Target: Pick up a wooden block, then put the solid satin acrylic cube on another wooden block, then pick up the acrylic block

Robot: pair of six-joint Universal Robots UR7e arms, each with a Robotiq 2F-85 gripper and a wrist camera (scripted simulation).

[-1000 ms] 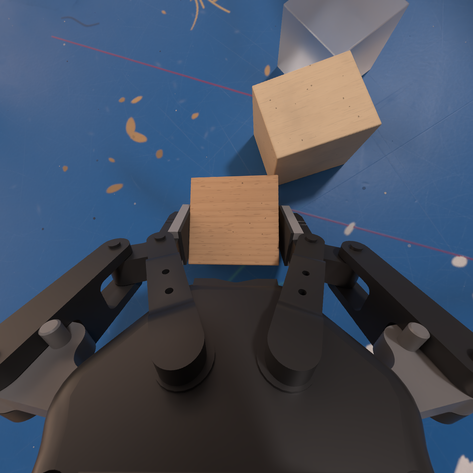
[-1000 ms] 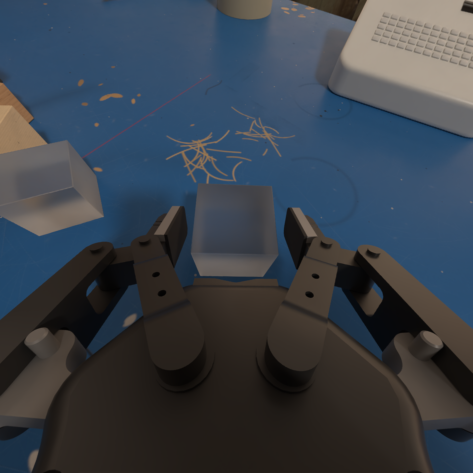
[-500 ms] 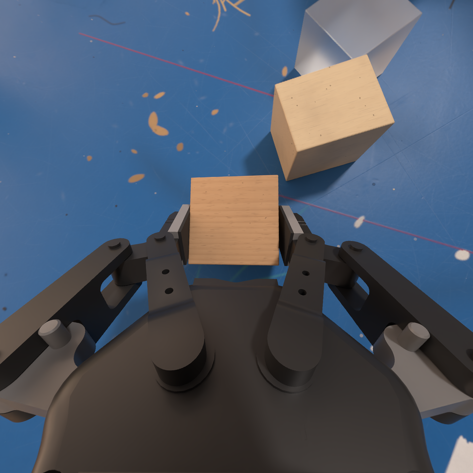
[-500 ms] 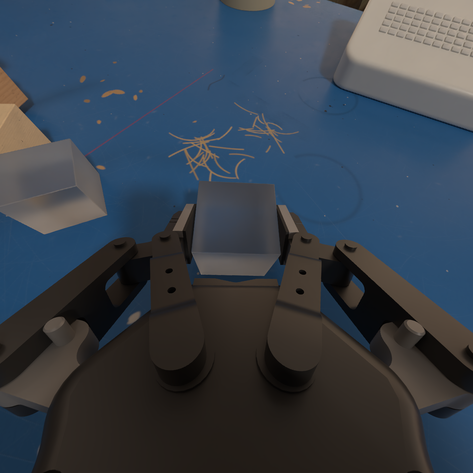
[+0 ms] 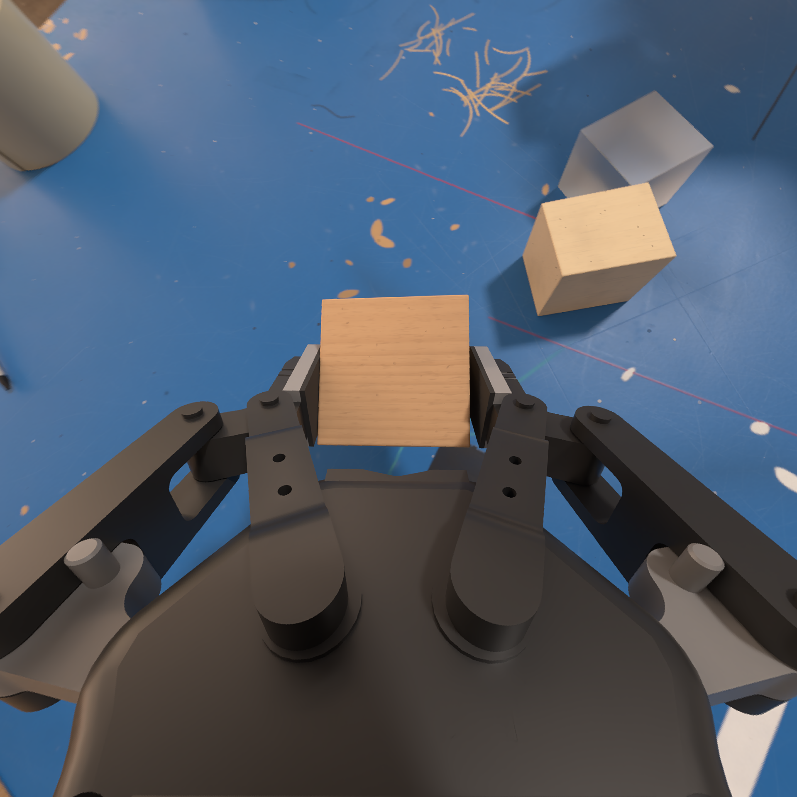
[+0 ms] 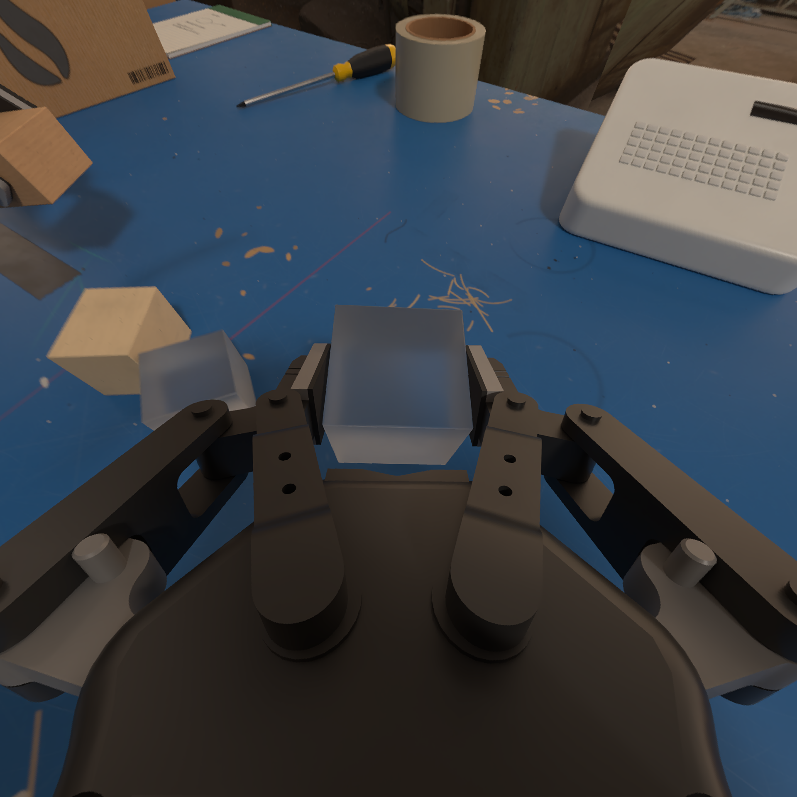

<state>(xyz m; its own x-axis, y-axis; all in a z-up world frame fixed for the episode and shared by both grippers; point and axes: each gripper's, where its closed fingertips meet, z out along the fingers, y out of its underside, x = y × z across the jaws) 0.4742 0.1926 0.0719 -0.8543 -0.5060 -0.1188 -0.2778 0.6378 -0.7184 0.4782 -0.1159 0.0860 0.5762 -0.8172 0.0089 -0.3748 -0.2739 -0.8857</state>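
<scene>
My left gripper (image 5: 394, 390) is shut on an orange-brown wooden block (image 5: 393, 371) and holds it above the blue table (image 5: 172, 258). That block also shows at the far left of the right wrist view (image 6: 39, 155). A paler wooden block (image 5: 597, 248) lies on the table to the upper right, with a frosted acrylic cube (image 5: 638, 144) just behind it. My right gripper (image 6: 394, 390) is shut on a second frosted acrylic cube (image 6: 396, 384), lifted off the table. In the right wrist view the pale block (image 6: 114, 338) and the other acrylic cube (image 6: 194, 375) sit to the left.
A roll of tape (image 6: 437, 71), a screwdriver (image 6: 319, 80), a cardboard box (image 6: 77, 47) and a notepad (image 6: 211, 28) stand at the back. A white keypad device (image 6: 698, 172) is at the right. Wood shavings (image 6: 461, 297) lie mid-table. The tape roll shows at upper left (image 5: 39, 99).
Both grippers have risen well above the table. The right gripper closed on the acrylic cube and lifted it. The left gripper kept its hold on the wooden block.
</scene>
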